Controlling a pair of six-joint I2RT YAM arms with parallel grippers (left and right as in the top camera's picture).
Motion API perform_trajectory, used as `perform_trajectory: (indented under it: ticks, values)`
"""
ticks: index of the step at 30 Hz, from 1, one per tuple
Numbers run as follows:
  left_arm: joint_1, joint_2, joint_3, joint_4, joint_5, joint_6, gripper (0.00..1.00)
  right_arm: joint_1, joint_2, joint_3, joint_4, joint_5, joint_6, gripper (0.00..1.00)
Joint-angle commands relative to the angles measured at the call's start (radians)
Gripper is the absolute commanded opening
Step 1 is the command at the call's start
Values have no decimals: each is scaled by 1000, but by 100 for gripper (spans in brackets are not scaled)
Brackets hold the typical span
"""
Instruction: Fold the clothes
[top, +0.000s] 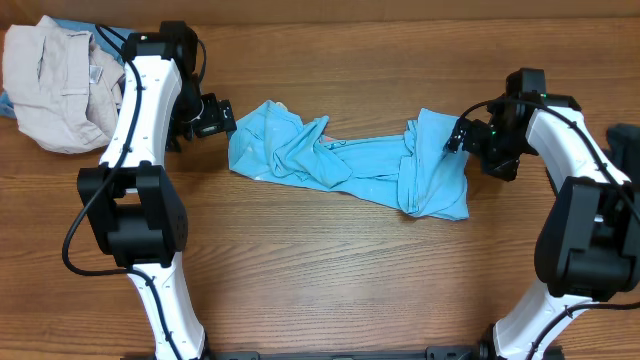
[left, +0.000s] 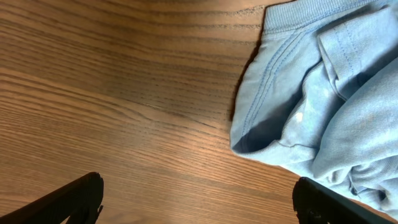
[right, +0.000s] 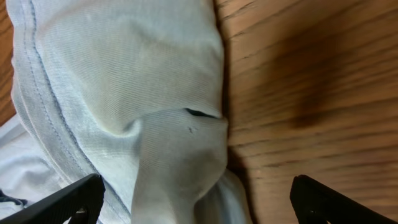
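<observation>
Light blue T-shirt (top: 345, 165) crumpled into a long bunched strip across middle of table (top: 320, 290), running left to right, fat lumps at both ends, thin twisted stretch between. Not folded. White flecks of print on lower middle-right of fabric, too small to read.

Left claw (top: 228, 120) just beside shirt's left end, level with its upper corner, spread wide, pinching nothing. Left wrist view: fingertips (left: 78, 199) down in both bottom corners, far apart, bare wood between. Shirt's end at upper right of that view, ribbed edge band on top, double row of stitching curving down, clear of both fingertips.

Right claw (top: 455, 137) at shirt's right end, over its upper right edge. Right wrist view: fingers (right: 333, 199) spread out to both bottom corners, rounded lump of cloth below and between, not pinched. Stitched hem down left side of lump, small dark slit and speck near centre. Wood grain at right with dark shadow patch.

Beige clothes (top: 55, 85) heaped in top left corner of table, well apart from shirt, behind left arm. Small pale tag (top: 97, 74) on heap, print unreadable. Strip of blue cloth (top: 72, 22) poking out behind heap. A black thing (top: 625, 140) at right edge, mostly hidden behind right arm, kind not clear.
</observation>
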Motion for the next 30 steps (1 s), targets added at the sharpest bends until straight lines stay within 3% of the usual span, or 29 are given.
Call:
perform_trajectory:
  ticks: [1,8,10,12,15,18,21,26,30]
  values:
    - [3,-19,-57,36,11,19,100,5,61,-28,31,-127,-12,100]
    - [3,-19,-167,107,11,19,100,31,92,-50,67,-212,-23,100]
    - [3,-19,-167,110,11,19,100,36,108,-70,76,-242,-22,95]
    - [3,-19,-167,110,11,19,100,35,113,-74,80,-240,-20,48]
    - [3,-19,-167,110,11,19,100,32,112,-70,82,-205,17,19]
    - [3,-19,-167,106,11,20,100,27,112,-43,55,-137,16,6]
    - [4,-19,-167,98,10,27,100,-20,110,45,-30,-89,28,4]
    - [4,-19,-167,99,10,27,100,-72,110,226,-241,174,74,4]
    - [4,-19,-167,96,10,27,100,77,109,235,-306,449,182,4]
